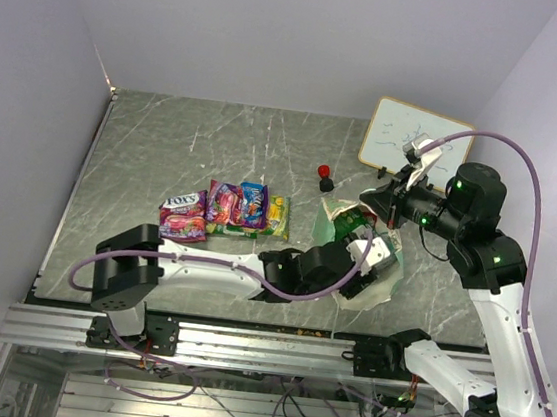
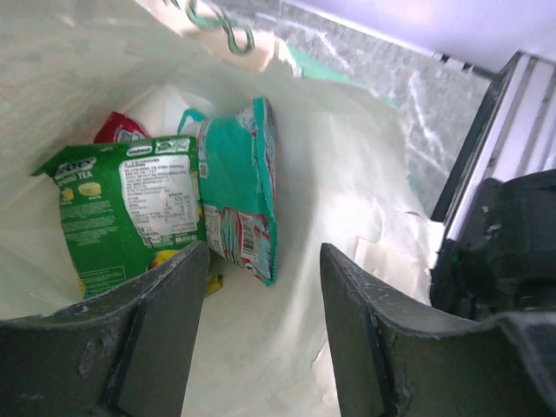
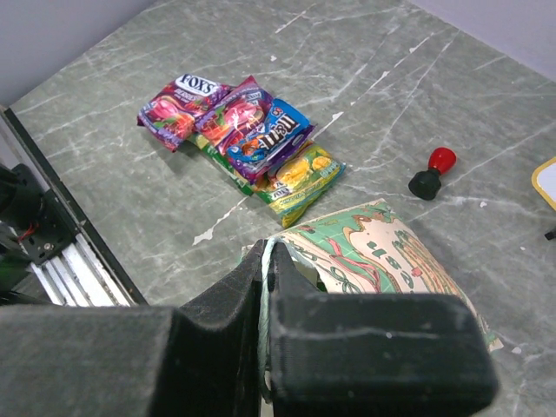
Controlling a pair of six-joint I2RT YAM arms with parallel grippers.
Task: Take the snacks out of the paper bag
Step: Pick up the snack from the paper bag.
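Our left gripper (image 2: 261, 269), fingers released, sits inside the mint-green patterned paper bag (image 2: 373, 200). The glossy teal snack packet (image 2: 239, 182) stands just ahead, upper centre, long axis vertical. Our right gripper (image 3: 265, 261) pinches the bag's rim.

snacks (image 3: 252, 130) on table (image 1: 165, 145): 4 were out | inside paper bag (image 3: 382, 252): 2 showed clearly, green packet (image 2: 130, 208) and teal packet (image 2: 239, 191); red scrap (image 2: 120, 129) behind was unclear | paper bag: 1 | knob (image 3: 432, 172): 1 | white board (image 1: 408, 133): 1

Grey marbled table (image 1: 216, 141), pale lilac walls (image 1: 279, 27)
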